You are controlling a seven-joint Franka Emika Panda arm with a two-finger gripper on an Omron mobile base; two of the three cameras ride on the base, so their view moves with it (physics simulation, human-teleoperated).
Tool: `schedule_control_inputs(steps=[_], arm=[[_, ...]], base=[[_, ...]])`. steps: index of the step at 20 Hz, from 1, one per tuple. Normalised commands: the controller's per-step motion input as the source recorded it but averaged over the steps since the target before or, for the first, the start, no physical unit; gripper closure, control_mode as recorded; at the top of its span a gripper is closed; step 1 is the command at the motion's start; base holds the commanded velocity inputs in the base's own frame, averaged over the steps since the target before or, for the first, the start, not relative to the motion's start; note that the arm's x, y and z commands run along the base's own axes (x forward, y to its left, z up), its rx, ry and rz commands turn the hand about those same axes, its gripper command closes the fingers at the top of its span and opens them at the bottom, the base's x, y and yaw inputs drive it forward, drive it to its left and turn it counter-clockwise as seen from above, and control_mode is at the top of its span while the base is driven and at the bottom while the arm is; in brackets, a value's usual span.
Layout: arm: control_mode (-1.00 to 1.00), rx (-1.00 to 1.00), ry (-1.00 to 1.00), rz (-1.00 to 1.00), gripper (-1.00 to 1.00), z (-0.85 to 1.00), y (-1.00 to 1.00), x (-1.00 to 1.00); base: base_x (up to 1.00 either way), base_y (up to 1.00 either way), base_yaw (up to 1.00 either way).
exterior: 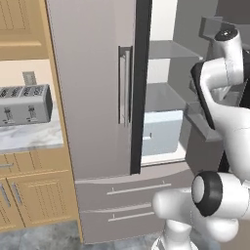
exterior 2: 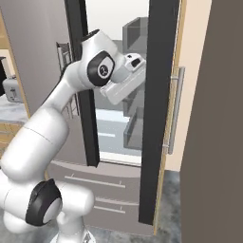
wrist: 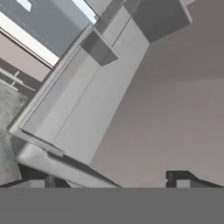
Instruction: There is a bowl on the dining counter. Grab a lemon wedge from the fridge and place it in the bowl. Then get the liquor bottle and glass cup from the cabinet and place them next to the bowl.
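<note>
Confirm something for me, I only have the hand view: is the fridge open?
Observer: Yes. The right door is swung open and the left door is shut.
Operator: What's inside, low down?
Observer: A pale blue drawer, with grey shelves above it.
Operator: Anything beside the fridge?
Observer: A toaster on the counter to its left.
</note>
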Motion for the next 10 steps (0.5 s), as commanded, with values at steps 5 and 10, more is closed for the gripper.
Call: schedule_control_inputs(steps=[5,10], arm=[[-1.0,0.23,-0.07,-0.15,-1.0,0.0,-0.95,0.0],[-1.0,0.15,-0.24,-0.15,-1.0,-0.05,-0.06,-0.27]], base=[[0.0,0.0,0.0],[0.0,0.0,0.0]])
